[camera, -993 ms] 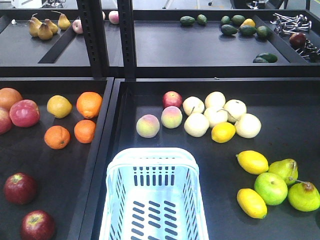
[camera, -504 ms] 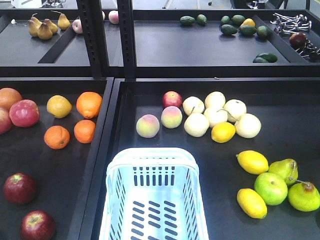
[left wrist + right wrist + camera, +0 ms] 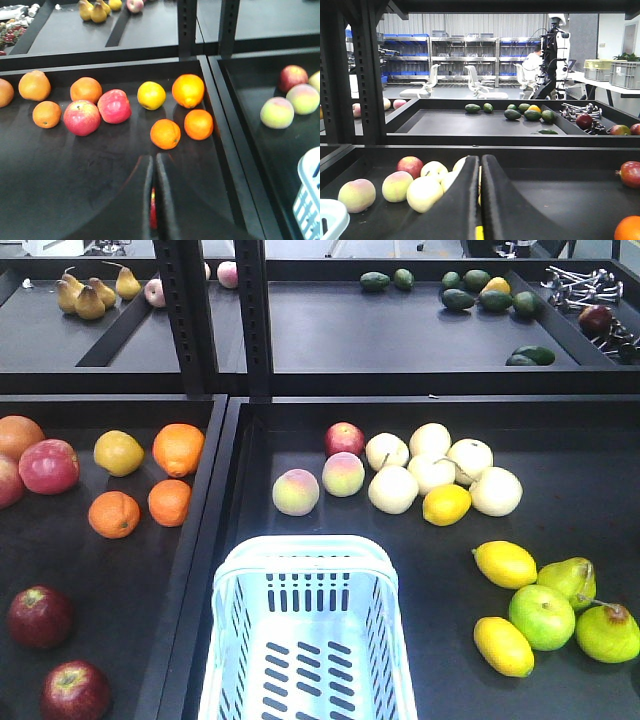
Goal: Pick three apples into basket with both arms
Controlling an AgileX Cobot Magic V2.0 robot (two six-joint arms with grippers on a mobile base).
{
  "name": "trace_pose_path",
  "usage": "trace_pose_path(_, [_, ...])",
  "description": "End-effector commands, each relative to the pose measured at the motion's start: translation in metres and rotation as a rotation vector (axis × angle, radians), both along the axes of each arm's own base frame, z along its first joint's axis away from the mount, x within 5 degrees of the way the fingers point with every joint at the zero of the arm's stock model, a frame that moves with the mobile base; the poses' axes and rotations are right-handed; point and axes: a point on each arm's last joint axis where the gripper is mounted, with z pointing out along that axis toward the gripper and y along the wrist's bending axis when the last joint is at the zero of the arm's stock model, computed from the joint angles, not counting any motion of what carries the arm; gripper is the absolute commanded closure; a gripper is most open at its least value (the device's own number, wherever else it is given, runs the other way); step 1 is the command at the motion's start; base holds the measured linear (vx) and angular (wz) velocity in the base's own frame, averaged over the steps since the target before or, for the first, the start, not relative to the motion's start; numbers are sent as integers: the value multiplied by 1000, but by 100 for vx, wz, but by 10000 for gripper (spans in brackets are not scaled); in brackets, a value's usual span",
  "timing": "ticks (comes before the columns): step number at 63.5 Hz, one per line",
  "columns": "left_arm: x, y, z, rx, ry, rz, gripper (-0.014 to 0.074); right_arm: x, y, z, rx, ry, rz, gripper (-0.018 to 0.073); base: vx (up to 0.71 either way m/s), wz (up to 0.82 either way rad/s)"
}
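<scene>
Both grippers are pinched to a thin slit and hold nothing: left gripper point(image 3: 152, 161), right gripper point(image 3: 480, 161). The basket point(image 3: 305, 552) sits low off to the right of my left one and low-left of my right one, with only a corner of it showing in each wrist view. Oranges point(image 3: 165, 134) lie just ahead of my left fingertips, and peaches point(image 3: 356, 195) sit ahead-left of my right. Across the tray wall point(image 3: 195, 570) from the basket are one apple point(image 3: 38, 617) and a second apple point(image 3: 74, 690), both dark red with yellow-green by the stem. A red sliver peeks through my left slit, can't tell what it is.

Dark-red apple point(image 3: 40, 617), second apple point(image 3: 75, 691): left tray point(image 3: 120, 585). Pale-blue basket point(image 3: 307, 558) upright, right tray point(image 3: 450, 600).
</scene>
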Motion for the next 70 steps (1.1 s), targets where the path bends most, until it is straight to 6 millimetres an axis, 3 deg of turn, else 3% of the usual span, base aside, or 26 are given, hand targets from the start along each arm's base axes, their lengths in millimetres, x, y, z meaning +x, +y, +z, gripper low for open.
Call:
trace_pose_path(1, [9, -1, 17, 16, -63, -20, 602, -1, 0, 3, -2, -80, 0, 568, 0, 0])
trace_pose_path(8, [10, -1, 16, 17, -53, -19, 578, -1, 0, 3, -2, -80, 0, 568, 0, 0])
trace_pose_path(16, [8, -1, 13, 14, -17, -17, 446, -1, 0, 3, -2, -80, 0, 568, 0, 0])
trace_pose_path(32, [4, 0, 6, 18, 64, -9, -76, -1, 0, 3, -2, -80, 0, 568, 0, 0])
trace_pose_path(35, [5, 0, 7, 18, 59, -10, -140, -1, 0, 3, -2, -80, 0, 568, 0, 0])
trace_pose_path(43, [12, -5, 7, 62, 52, -90, -126, -1, 0, 3, -2, -80, 0, 568, 0, 0])
trace_pose_path(55, [41, -32, -3, 164, 85, -411, -109, -1, 0, 3, -2, -80, 0, 568, 0, 0])
trace_pose_path(70, [77, -62, -16, 350, 35, -640, -104, -1, 0, 3, -2, -80, 0, 568, 0, 0])
